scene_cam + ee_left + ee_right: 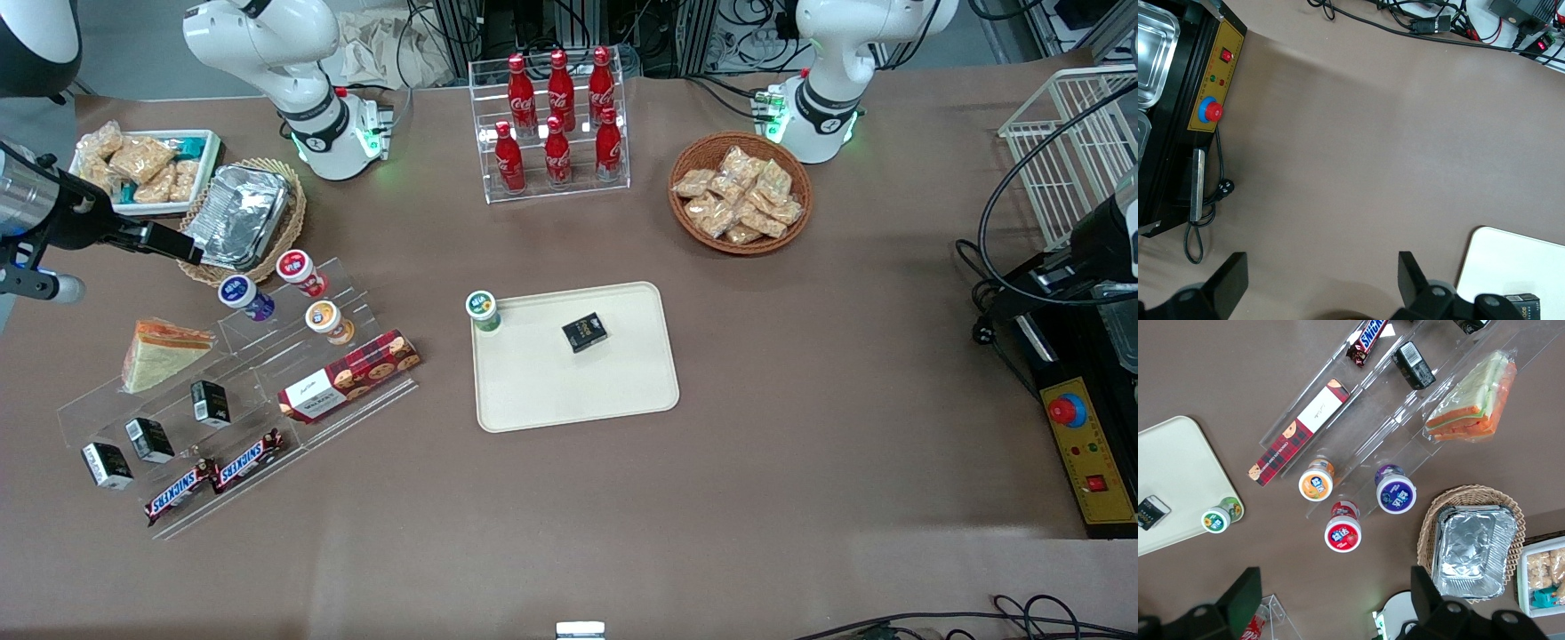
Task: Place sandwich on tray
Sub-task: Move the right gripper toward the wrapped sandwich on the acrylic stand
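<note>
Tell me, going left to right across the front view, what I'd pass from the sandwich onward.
Sandwich on the clear shelf, cookie box, green-lidded cup, tray, black box, basket of snack packets. The end effector hovers above the sandwich shelf's end of the table.

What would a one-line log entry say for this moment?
sandwich: on clear shelf, untouched | tray: awaiting sandwich | gripper: open, above foil container

Wrapped triangular sandwich (pixel 160 354) on clear stand; cream tray (pixel 578 391) mid-table, well apart.
</note>
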Tool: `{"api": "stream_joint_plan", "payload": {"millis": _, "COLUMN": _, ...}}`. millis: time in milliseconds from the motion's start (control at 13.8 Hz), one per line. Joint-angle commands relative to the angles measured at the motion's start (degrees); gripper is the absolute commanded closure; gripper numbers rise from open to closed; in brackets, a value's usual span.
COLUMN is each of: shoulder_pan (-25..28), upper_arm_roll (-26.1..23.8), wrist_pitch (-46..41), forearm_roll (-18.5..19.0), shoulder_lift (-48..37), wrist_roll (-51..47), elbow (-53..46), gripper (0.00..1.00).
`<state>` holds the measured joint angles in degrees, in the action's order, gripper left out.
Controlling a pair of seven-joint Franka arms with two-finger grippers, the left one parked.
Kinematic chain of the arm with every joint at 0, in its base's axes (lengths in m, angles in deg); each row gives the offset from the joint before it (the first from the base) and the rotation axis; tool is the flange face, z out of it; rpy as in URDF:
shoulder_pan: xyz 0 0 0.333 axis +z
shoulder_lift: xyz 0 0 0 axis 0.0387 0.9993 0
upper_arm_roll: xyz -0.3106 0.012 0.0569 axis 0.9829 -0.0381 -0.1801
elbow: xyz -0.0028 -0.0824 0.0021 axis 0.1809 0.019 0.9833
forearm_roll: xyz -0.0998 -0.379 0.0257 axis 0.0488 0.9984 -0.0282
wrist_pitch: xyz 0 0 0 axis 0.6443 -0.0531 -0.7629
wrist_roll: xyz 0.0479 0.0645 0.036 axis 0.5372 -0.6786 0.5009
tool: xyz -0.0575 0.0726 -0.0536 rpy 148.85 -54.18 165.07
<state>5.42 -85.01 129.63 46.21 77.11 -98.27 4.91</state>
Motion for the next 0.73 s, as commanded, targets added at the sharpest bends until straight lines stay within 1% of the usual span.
{"api": "stream_joint_plan", "payload": {"millis": 0, "shoulder_pan": -0.1, "upper_arm_roll": -0.2, "wrist_pitch": 1.3, "forearm_roll": 1.2, "shoulder_lift": 0.2, "wrist_roll": -0.8, "elbow": -0.8, "gripper": 0.01}}
{"api": "stream_joint_plan", "payload": {"millis": 364, "shoulder_pan": -0.7, "upper_arm_roll": 0.3, "wrist_pitch": 1.7, "forearm_roll": 1.2, "shoulder_lift": 0.1, "wrist_roll": -1.9, "elbow": -1.0, "gripper": 0.01}}
{"api": "stream_joint_plan", "payload": {"millis": 436, "shoulder_pan": -0.7, "upper_arm_roll": 0.3, "wrist_pitch": 1.6, "forearm_roll": 1.4, "shoulder_lift": -0.2, "wrist_roll": -4.0, "elbow": -1.0, "gripper": 0.01}}
{"api": "stream_joint_plan", "payload": {"millis": 655, "shoulder_pan": -1.7, "upper_arm_roll": 0.3, "wrist_pitch": -0.7, "forearm_roll": 5.1, "shoulder_lift": -0.1, "wrist_roll": -14.8, "elbow": -0.9, "gripper": 0.01}}
